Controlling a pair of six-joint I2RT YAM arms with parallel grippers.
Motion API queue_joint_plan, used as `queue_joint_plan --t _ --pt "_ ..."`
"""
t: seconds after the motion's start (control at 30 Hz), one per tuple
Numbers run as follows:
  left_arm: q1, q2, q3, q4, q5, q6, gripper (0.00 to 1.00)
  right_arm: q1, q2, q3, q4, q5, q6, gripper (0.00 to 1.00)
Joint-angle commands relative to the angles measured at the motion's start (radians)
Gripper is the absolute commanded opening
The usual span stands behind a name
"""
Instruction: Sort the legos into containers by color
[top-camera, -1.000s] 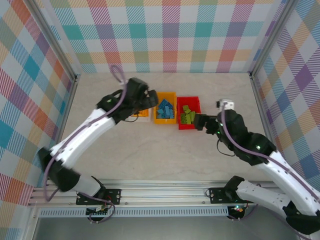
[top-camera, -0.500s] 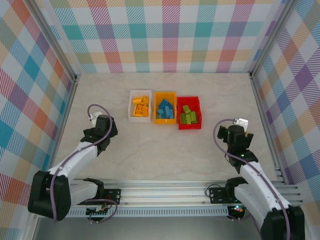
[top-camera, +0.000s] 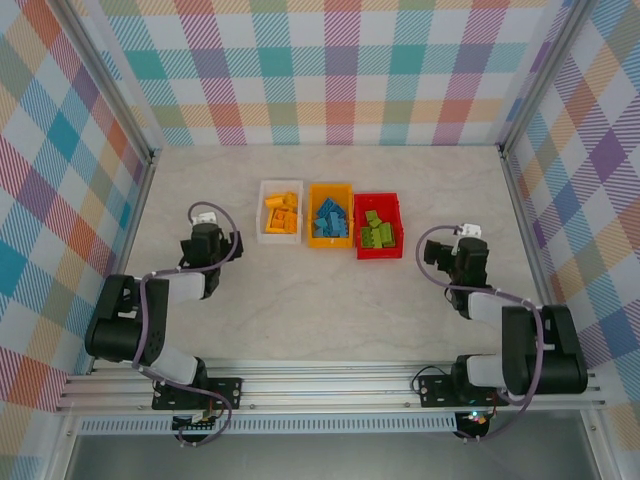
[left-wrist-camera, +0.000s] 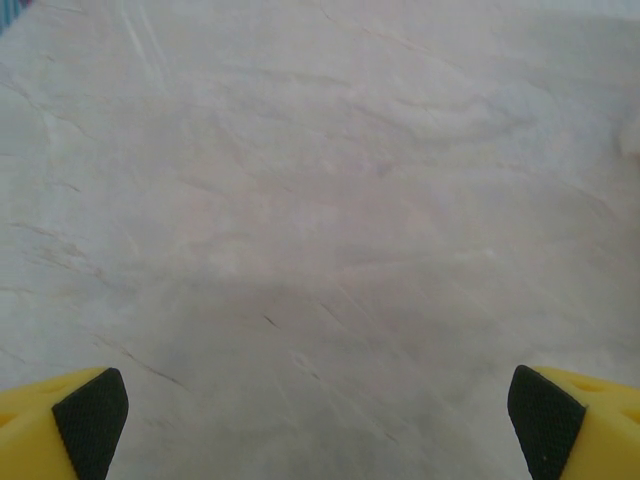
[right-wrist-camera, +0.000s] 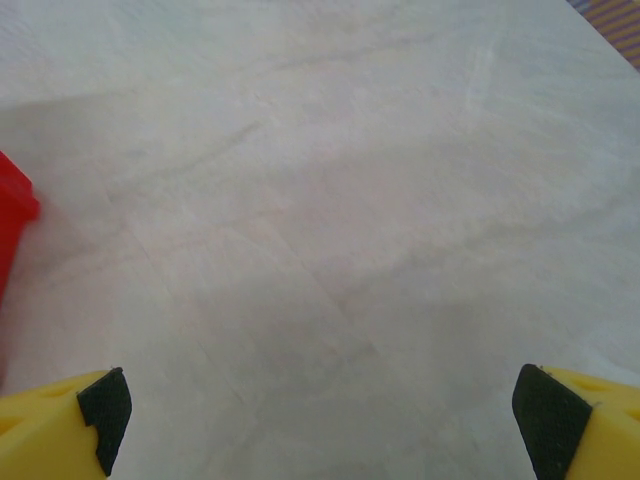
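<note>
Side by side on the table (top-camera: 330, 310): the white bin (top-camera: 262, 212) holds yellow-orange legos (top-camera: 281, 214), the orange-yellow bin (top-camera: 330, 187) blue legos (top-camera: 330, 218), the red bin (top-camera: 378, 253) green legos (top-camera: 376, 230). The left hand (left-wrist-camera: 320, 425) and right hand (right-wrist-camera: 320, 425) are both wide open and empty, over bare table.

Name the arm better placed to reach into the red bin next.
Right. The red bin is the rightmost container, and the right gripper, open and empty, sits on that side, the bin's corner at its wrist view's edge. The left gripper is left of the white bin.
</note>
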Motion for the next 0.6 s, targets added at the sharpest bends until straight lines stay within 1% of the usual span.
queue_joint_plan --t 0.0,0.03,0.07,0.1,0.13,0.17,0.2,0.27,0.3,0.33,0.57 --pt "0.024 0.018 -0.123 0.307 0.058 0.008 1.0 -0.024 0.109 0.004 0.285 -0.118 -0.014 1.0" --pt "0.024 0.055 -0.19 0.492 0.053 0.012 1.0 -0.024 0.162 -0.015 0.368 -0.119 -0.015 1.0" --pt "0.023 0.032 -0.206 0.49 0.047 0.011 1.0 -0.024 0.179 -0.024 0.425 -0.134 -0.023 1.0" --pt "0.024 0.008 -0.2 0.434 0.04 0.001 1.0 -0.024 0.147 -0.002 0.325 -0.158 -0.032 1.0" --pt "0.024 0.034 -0.195 0.47 0.028 0.001 1.0 -0.024 0.163 0.005 0.334 -0.18 -0.042 1.0" --pt "0.024 0.033 -0.179 0.436 0.038 0.004 1.0 -0.024 0.169 0.009 0.342 -0.19 -0.048 1.0" --pt "0.024 0.027 -0.141 0.353 0.045 0.002 1.0 -0.024 0.163 0.03 0.28 -0.187 -0.049 1.0" --pt "0.02 0.036 -0.111 0.305 0.055 0.012 1.0 -0.023 0.169 0.066 0.225 -0.166 -0.042 1.0" --pt "0.02 0.042 -0.114 0.324 0.053 0.014 1.0 -0.014 0.173 0.065 0.241 -0.147 -0.048 1.0" --pt "0.02 0.037 -0.113 0.31 0.054 0.015 1.0 -0.009 0.171 0.069 0.224 -0.14 -0.05 1.0" --pt "0.017 0.039 -0.114 0.317 0.05 0.016 1.0 -0.002 0.174 0.072 0.223 -0.134 -0.057 1.0"
